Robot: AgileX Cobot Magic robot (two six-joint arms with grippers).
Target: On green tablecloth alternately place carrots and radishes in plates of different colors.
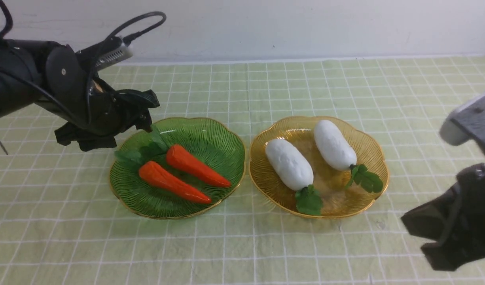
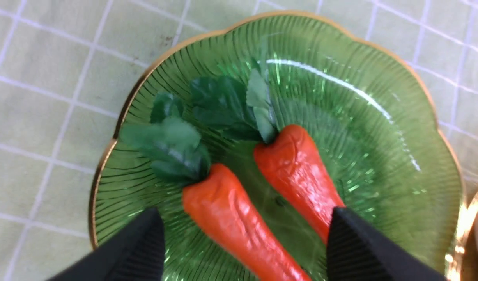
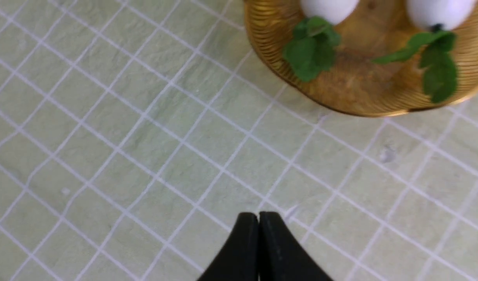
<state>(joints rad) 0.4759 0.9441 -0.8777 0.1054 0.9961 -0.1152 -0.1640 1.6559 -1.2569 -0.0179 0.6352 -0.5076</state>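
We observed both carrots (image 1: 175,182) lying side by side in the green plate (image 1: 226,136) at left, and both radishes (image 1: 290,164) in the amber plate (image 1: 375,152) to its right. We had the left gripper (image 2: 245,238) open, holding nothing, near the green plate's left side; the right gripper (image 3: 258,218) was closed, empty, above the tablecloth (image 3: 165,136).

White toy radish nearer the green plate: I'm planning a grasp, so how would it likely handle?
The radish probably rolls if nudged, being plump and rounded. Its smooth body looks stiff, so it likely keeps its shape when squeezed. The thin leaves would probably bend.
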